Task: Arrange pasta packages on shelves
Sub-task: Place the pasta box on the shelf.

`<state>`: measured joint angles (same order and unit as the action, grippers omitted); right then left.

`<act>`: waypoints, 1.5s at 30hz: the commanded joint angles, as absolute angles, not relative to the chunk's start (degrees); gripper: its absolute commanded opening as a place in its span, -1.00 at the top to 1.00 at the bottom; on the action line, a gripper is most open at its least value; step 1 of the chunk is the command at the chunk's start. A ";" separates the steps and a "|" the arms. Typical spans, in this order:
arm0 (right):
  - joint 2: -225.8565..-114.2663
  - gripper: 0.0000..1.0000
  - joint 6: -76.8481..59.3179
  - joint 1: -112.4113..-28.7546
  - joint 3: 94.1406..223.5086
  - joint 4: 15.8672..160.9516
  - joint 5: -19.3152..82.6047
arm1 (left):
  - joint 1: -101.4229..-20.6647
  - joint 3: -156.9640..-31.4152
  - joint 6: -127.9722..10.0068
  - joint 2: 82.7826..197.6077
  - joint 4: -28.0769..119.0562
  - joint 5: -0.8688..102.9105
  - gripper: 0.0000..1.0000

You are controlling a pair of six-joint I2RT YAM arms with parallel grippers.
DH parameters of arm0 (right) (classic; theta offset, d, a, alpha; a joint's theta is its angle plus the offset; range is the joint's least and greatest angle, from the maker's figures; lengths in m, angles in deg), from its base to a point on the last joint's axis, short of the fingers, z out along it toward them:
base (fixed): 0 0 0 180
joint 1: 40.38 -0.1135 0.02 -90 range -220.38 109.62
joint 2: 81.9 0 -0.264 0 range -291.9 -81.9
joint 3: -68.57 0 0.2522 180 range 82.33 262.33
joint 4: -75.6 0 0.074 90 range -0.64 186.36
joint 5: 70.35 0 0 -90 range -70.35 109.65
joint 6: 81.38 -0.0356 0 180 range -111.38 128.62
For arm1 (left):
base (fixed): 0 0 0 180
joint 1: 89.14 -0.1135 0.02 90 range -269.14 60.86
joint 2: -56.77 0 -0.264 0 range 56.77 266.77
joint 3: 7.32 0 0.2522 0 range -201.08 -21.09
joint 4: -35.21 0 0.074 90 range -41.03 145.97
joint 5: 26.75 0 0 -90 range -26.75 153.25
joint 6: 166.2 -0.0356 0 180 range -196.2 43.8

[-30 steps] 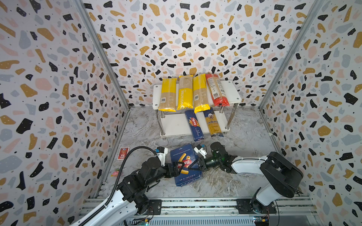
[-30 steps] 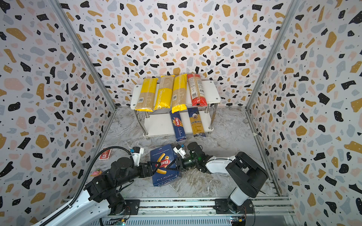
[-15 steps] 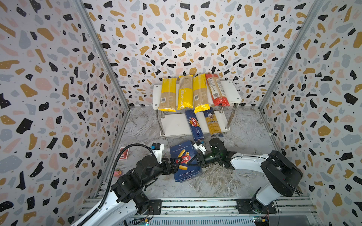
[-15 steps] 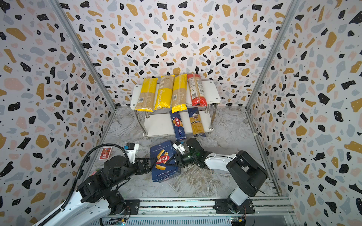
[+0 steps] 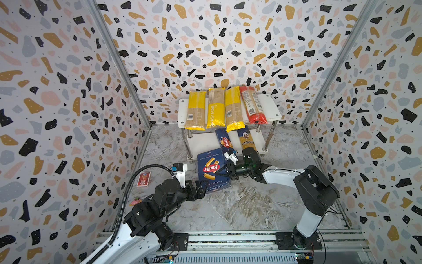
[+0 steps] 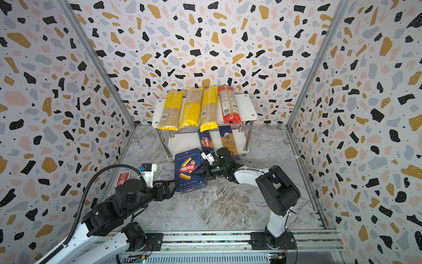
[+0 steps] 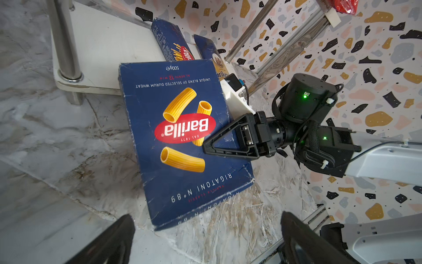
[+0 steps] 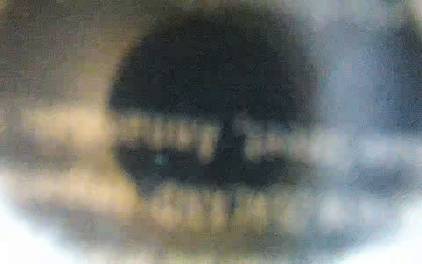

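Above your marble counter [image 5: 239,210], boxed in by speckled walls [image 5: 68,102], the wide blue box [image 5: 212,169] hangs in front of the shelves [image 5: 269,107], your right arm [image 5: 280,174] reaching low with right jaws pinching its side edge, your left arm [image 5: 164,194] low too, left jaws spread wide near its corner.

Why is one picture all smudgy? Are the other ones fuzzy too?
Right wrist view: totally blurred and blocky, just a dark blob among tan and blue smears. Left wrist view: sharp, the wide Barilla box print reads easily; only the left gripper near the edge looks dark and soft. Both top views: clear and evenly lit, shelves crisp.
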<state>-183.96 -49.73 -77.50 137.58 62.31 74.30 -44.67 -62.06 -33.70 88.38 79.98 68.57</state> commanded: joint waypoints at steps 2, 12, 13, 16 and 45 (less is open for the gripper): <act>-182.64 0.13 -50.11 -75.92 144.43 53.41 78.44 | -45.54 -64.97 -36.44 89.94 80.26 70.05 -0.99; -188.57 0.14 -52.15 -74.38 152.60 51.02 78.71 | -48.42 -66.40 -38.57 92.15 80.26 67.22 -0.99; -189.08 0.14 -52.70 -74.24 153.01 50.17 78.65 | -48.61 -66.35 -38.67 92.07 80.50 67.16 -0.99; -191.31 0.14 -53.86 -74.00 154.72 48.48 78.37 | -49.06 -65.96 -39.02 91.94 80.70 66.81 -0.99; -209.16 0.11 -59.99 -70.00 174.44 41.61 81.28 | -53.18 -64.25 -40.74 94.44 77.79 60.45 -0.99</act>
